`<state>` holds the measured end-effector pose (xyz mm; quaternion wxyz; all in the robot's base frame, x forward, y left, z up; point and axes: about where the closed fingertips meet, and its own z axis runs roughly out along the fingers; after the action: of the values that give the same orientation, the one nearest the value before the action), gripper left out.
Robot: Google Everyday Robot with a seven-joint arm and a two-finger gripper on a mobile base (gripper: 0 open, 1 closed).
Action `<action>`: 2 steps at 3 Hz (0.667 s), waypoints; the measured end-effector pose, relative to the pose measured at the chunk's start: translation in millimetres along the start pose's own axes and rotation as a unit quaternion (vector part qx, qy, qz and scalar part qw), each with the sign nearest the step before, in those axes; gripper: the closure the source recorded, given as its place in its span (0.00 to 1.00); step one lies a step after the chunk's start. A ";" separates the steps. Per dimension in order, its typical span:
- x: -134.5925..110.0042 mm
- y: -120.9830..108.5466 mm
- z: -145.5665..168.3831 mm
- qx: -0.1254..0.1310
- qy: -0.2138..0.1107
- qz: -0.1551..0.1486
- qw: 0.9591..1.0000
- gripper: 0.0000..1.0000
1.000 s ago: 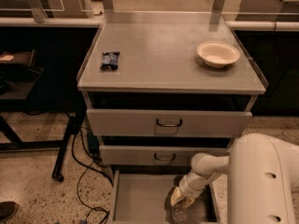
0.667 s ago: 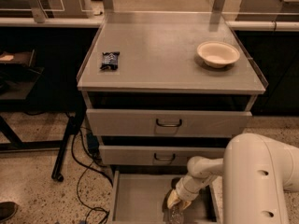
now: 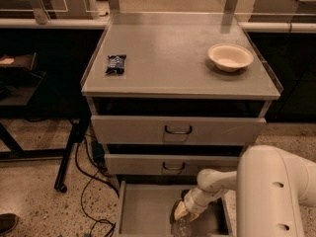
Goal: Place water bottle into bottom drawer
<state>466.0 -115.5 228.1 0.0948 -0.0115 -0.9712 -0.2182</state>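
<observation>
Water bottle at 6 o'clock in the view, clear and crinkled, upright, its lower part cut by the frame edge. Inside the bottom drawer, a little right of the tray's middle, over the plain grey floor; whether touching that floor, cannot tell. Gripped at its upper end by the hand, directly at 12 o'clock of it, yellowish fingertips clenched on the neck.

From the hand, white forearm rising toward 2 o'clock into the bulky white robot body, filling the view's 4 o'clock corner and hiding the drawer's right back corner. Bottom drawer pulled well out, left wall and back wall in sight, bare grey floor at 9 o'clock of the bottle.

Just at 12 o'clock of that drawer, middle drawer with a dark handle. Above it, top drawer with its own dark handle. A dark gap above each of these two fronts.

On top, grey surface with raised edges. White bowl at its 2 o'clock, near the right edge. Small dark snack packet at its 9 o'clock, near the left edge, well apart from the bowl.

On the speckled ground at 9 o'clock of the cabinet, black cables and a dark frame leg ending in a caster.
</observation>
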 end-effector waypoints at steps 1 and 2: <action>-0.5 13.7 3.3 0.012 -0.017 -0.002 1.000 1.00; -12.7 27.5 1.9 0.006 -0.057 0.000 0.998 1.00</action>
<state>479.9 -89.6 235.6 0.0397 -0.0230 -0.9764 -0.2111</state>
